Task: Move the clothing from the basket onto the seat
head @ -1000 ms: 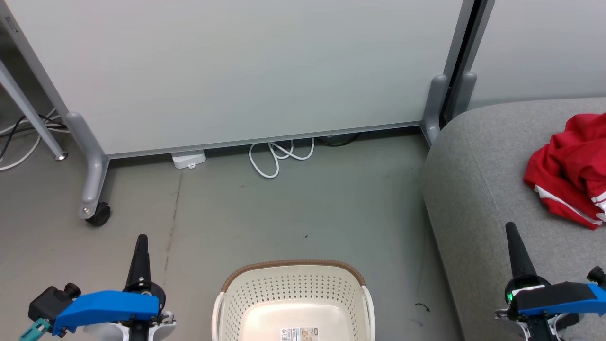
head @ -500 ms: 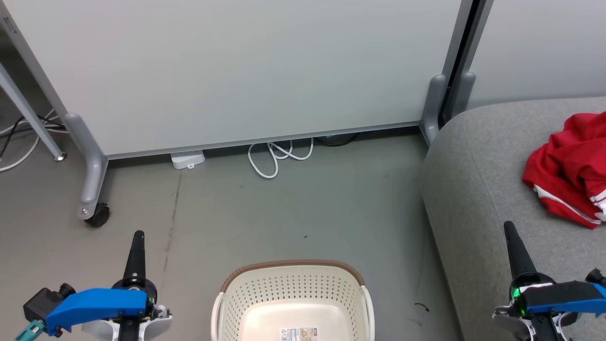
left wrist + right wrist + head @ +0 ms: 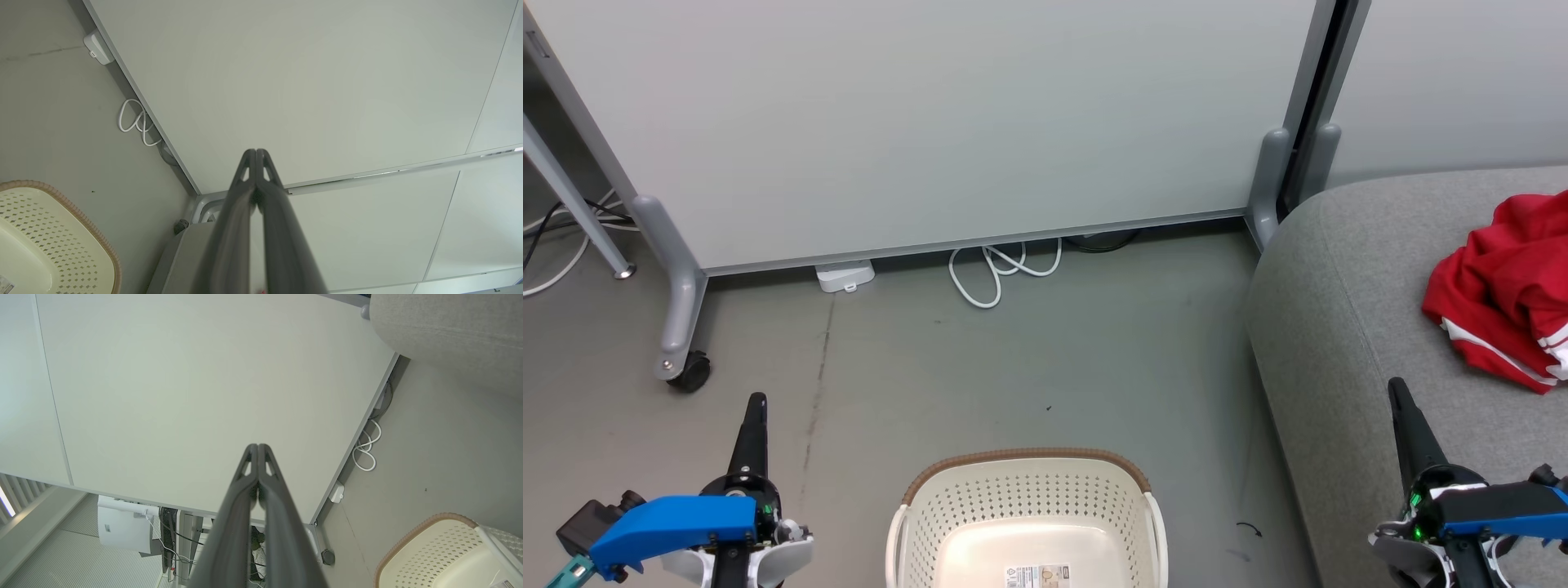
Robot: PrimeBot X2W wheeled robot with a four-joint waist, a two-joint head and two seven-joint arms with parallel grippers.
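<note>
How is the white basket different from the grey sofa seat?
The basket is cream plastic with holes and a brown rim; the seat is grey woven fabric. The basket stands on the floor, its visible bottom bare but for a label; the seat carries the red clothing. Both have rounded corners.

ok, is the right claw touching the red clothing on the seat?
Apart. Head view: bare grey seat shows between the tip of the shut right claw and the striped hem of the clothing.

Open floor between basket and seat
</note>
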